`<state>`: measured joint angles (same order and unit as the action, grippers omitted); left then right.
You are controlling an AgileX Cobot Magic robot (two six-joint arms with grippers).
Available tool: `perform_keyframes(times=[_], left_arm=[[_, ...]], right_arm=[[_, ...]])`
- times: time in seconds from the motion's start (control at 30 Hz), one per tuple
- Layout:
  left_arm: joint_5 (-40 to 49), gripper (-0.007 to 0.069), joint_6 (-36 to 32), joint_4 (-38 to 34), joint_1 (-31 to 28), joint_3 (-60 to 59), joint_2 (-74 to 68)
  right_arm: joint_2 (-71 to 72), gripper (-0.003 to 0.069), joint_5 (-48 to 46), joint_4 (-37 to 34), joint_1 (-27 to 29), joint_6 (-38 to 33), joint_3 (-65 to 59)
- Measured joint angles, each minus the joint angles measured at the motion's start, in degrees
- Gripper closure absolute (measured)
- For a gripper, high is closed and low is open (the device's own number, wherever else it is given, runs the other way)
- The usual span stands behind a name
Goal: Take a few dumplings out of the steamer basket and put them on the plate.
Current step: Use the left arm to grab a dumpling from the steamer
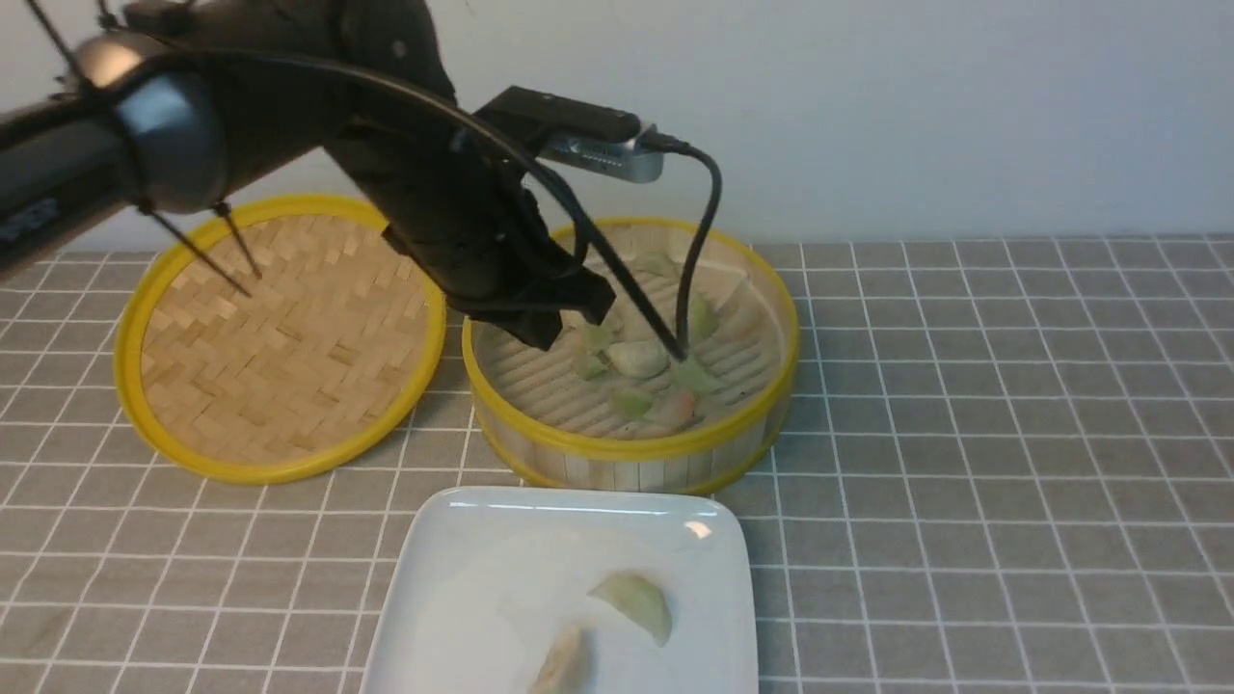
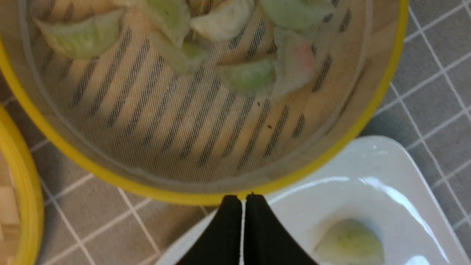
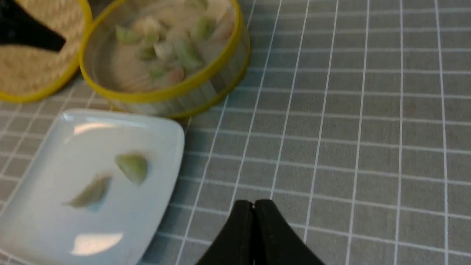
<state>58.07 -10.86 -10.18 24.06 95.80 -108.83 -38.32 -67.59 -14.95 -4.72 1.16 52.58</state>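
Note:
The steamer basket (image 1: 617, 448) stands mid-table with several pale green and pinkish dumplings (image 1: 636, 359) on its slatted floor (image 2: 165, 121). In front of it lies the white plate (image 1: 463, 598) with a green dumpling (image 1: 636, 602) and a whitish dumpling (image 1: 564, 660) on it. My left gripper (image 1: 545, 333) hangs over the basket's left part, shut and empty; in the left wrist view its tips (image 2: 243, 198) sit above the basket's yellow rim (image 2: 110, 180) and the plate's edge (image 2: 368, 184). My right gripper (image 3: 253, 203) is shut and empty above bare tablecloth beside the plate (image 3: 55, 154). It does not show in the front view.
The shallow woven lid (image 1: 280, 337) with a yellow rim lies left of the basket, a small gap from it. A grey checked cloth (image 1: 1012, 434) covers the table. A wall stands close behind. The left wrist's camera cable (image 1: 699, 251) dangles in the air.

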Motion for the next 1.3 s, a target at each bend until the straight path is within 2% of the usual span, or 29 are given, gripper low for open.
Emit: perform_keyframes(times=[0.17,0.47,0.57,0.73,0.93,1.07,1.17,1.3], left_arm=[[-0.82,0.0561,-0.63,3.95,0.97,5.51,-7.45],[-11.51,0.0314,-0.76,5.96,1.03,6.89,-15.04],[-13.72,0.0284,-0.76,5.92,1.03,6.88,-15.92],[-16.67,0.0272,-0.76,6.01,1.03,6.96,-18.3],[-16.91,0.0295,-0.76,5.96,1.03,7.21,-20.0],[-16.96,0.0337,-0.81,5.83,1.03,7.34,-20.36],[-16.48,0.0399,-0.75,5.83,1.03,7.58,-20.35],[-15.39,0.0399,-0.61,6.0,1.03,7.72,-20.11]], right_arm=[[-8.08,0.0673,-4.01,-0.85,0.0,-1.63,4.56],[-8.89,0.0673,-4.63,-3.49,0.0,-1.68,4.74],[-8.89,0.0673,-4.63,-3.6,0.0,-1.68,4.74],[-8.89,0.0673,-4.63,-3.66,0.0,-1.68,4.74],[-8.89,0.0673,-4.63,-3.66,0.0,-1.68,4.74],[-8.89,0.0673,-4.63,-3.66,0.0,-1.68,4.74],[-8.89,0.0673,-4.63,-3.66,0.0,-1.88,4.74],[-8.89,0.0673,-4.52,-3.66,0.0,-2.07,4.74]])
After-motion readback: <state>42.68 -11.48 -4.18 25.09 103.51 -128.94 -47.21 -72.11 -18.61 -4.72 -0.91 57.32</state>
